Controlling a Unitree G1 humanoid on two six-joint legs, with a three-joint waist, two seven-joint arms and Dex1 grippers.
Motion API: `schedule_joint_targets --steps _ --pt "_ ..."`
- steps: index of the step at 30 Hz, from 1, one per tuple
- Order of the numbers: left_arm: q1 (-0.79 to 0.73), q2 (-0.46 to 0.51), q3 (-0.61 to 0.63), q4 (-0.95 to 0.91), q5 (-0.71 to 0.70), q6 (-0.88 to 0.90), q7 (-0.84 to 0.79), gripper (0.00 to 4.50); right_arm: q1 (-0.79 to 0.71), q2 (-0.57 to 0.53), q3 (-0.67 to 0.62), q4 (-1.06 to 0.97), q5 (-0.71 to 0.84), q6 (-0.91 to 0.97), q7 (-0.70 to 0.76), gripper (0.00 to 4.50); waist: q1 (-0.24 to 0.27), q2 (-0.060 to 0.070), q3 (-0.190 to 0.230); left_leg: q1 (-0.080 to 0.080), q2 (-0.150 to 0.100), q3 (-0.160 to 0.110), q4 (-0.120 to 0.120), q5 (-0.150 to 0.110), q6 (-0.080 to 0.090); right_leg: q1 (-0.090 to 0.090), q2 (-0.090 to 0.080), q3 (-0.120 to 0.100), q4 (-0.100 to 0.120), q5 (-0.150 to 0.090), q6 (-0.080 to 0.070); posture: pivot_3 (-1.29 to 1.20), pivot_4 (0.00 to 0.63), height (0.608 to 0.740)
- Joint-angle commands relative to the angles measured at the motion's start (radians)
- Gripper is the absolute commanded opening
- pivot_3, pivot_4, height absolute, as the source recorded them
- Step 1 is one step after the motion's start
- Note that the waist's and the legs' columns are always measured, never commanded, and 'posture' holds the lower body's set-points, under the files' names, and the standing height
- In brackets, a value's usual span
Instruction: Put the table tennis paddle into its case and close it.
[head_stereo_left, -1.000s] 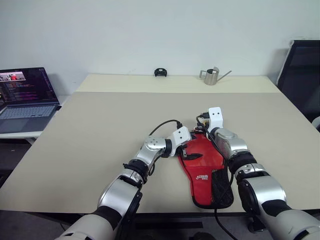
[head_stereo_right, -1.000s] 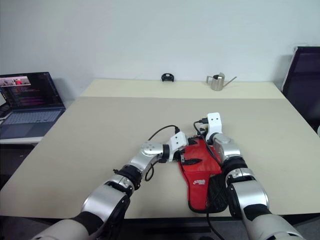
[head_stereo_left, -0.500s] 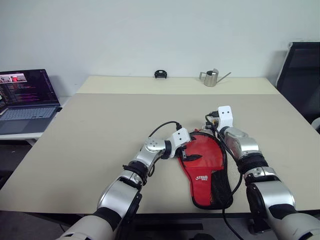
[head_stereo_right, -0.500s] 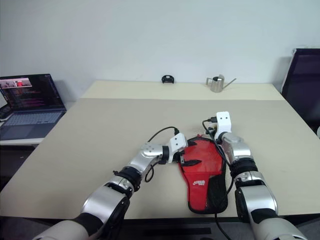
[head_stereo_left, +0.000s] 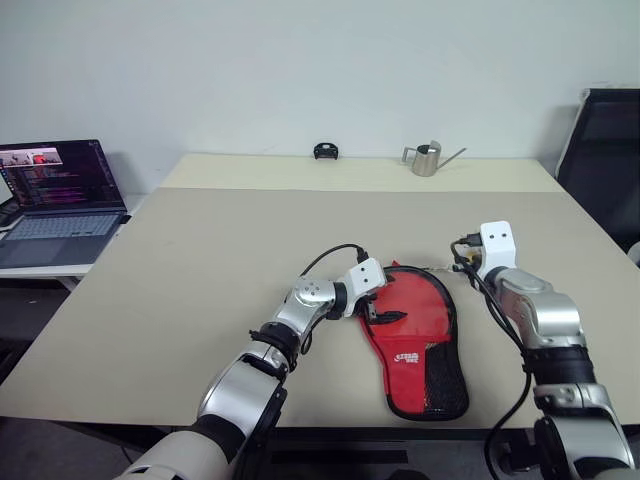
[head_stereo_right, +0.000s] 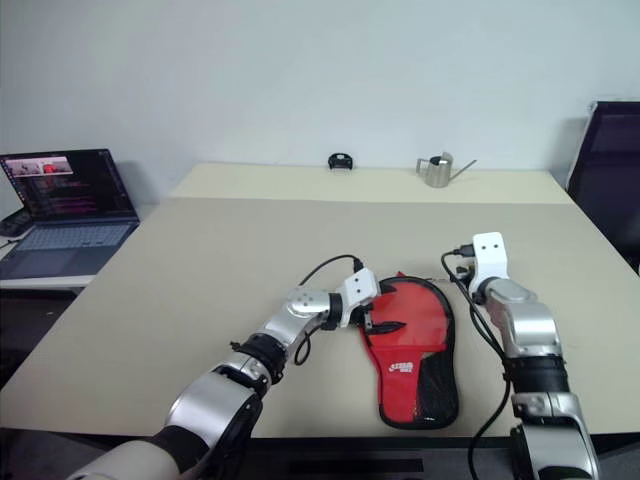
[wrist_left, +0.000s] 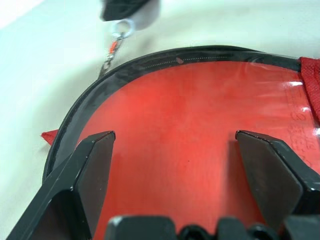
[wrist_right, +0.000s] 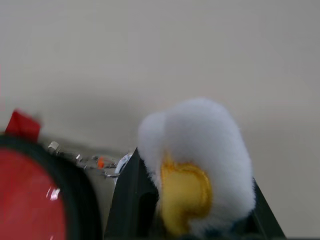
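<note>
Right wrist view: right gripper (wrist_right: 192, 210) pinches fluffy white-yellow charm (wrist_right: 200, 160); left wrist view: left gripper (wrist_left: 175, 165) wide over glossy red case (wrist_left: 190, 145).

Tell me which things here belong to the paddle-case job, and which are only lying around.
Belonging to the job: the case, the fluffy charm held in the right gripper, the left gripper open over the case.
Lying about: laptop, metal watering can, small black object.
</note>
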Motion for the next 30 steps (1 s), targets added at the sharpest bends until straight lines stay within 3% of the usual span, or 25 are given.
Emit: schedule_joint_targets --steps 1,14,23,30 --pt "0.07 0.0 -0.096 0.132 0.118 0.057 -0.004 4.21 0.067 -0.042 -0.021 -0.219 0.022 0.11 0.013 0.65 0.005 0.0 -0.001 0.0 0.0 0.0 0.0 0.0 0.0 0.0 0.0 0.0 0.0 0.0 0.0 0.0 0.15 0.74" --pt "0.049 -0.029 -0.108 0.144 0.121 0.052 -0.022 4.21 0.293 -0.079 -0.148 -0.598 0.076 0.35 0.011 0.65 0.023 0.0 -0.004 -0.001 -0.001 -0.002 -0.001 -0.002 0.003 0.002 0.005 -0.002 -0.006 -0.001 0.001 0.0 0.15 0.74" --pt "0.054 -0.039 -0.118 0.146 0.121 0.06 -0.057 4.21 0.468 -0.164 -0.292 -0.801 0.184 0.553 0.122 0.65 0.032 0.002 -0.006 -0.003 -0.001 -0.004 -0.003 -0.004 0.007 0.004 0.005 -0.004 -0.014 -0.001 0.002 0.0 0.15 0.74" --pt "0.067 -0.051 -0.106 0.142 0.098 0.085 -0.119 4.21 0.536 -0.161 -0.399 -0.914 0.271 0.689 0.198 0.65 0.034 0.003 -0.008 -0.003 -0.001 -0.004 -0.003 -0.005 0.009 0.005 0.006 -0.005 -0.015 -0.002 0.003 0.0 0.15 0.74"
